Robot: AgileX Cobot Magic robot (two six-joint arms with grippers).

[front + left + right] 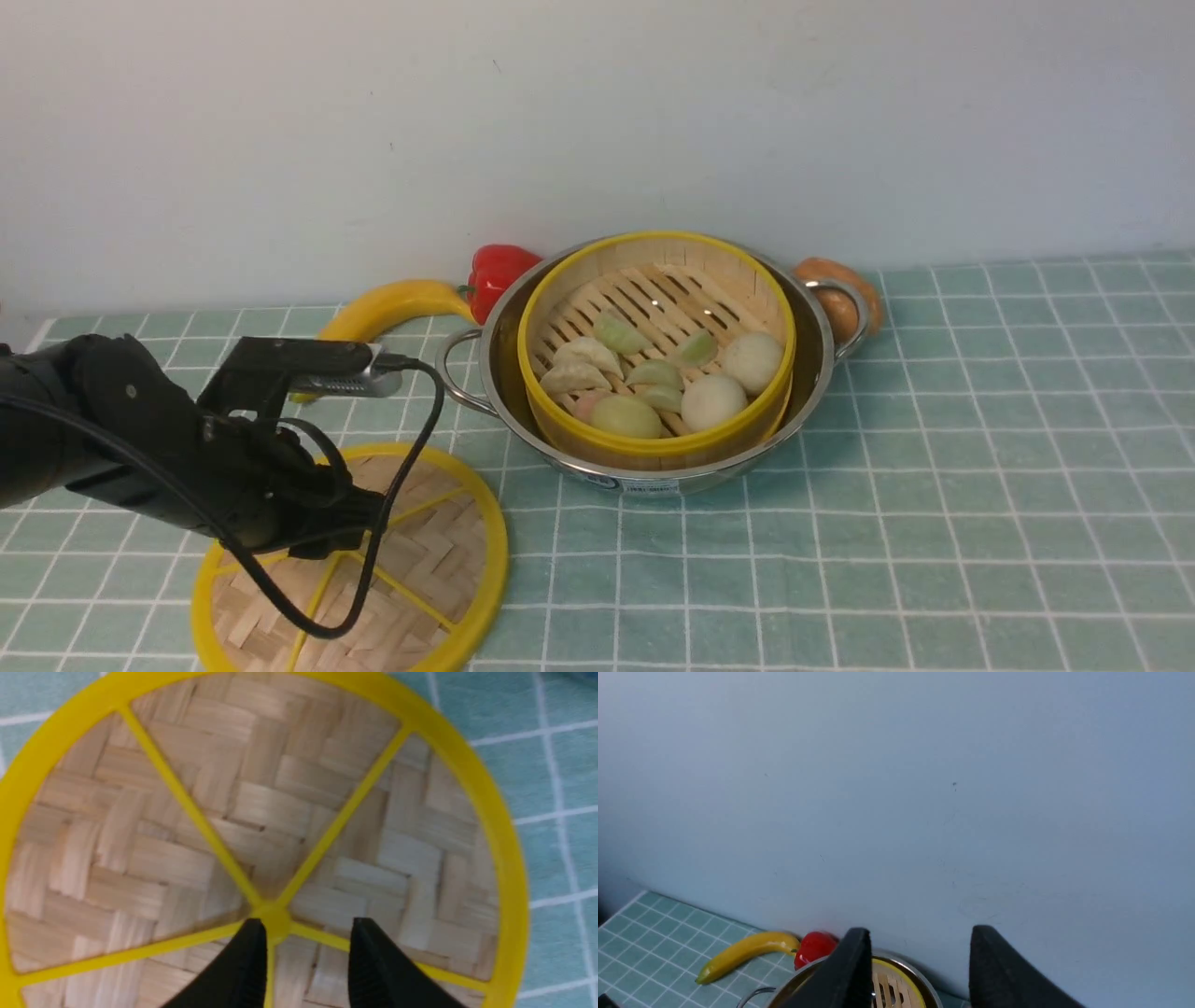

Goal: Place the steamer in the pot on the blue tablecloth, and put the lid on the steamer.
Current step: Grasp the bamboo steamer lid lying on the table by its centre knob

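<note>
Since the steamer (653, 317) sits inside the pot (814, 369) on the blue tablecloth (934, 467) in the front view, the step in hand is, I judge, picking up the lid (448, 541). It lies flat on the cloth near the pot's left side, under the left arm (121, 420).

From the left wrist, the left end effector (303, 926) is released, its jaws parted just beside the yellow hub (274, 917) and gripping nothing. A sound grasp would probably centre the jaws across the hub or a spoke, then clench firmly so the disc lifts level.

From the right wrist, the right end effector (920, 933) is also released and empty, raised above the pot and facing the wall.
</note>
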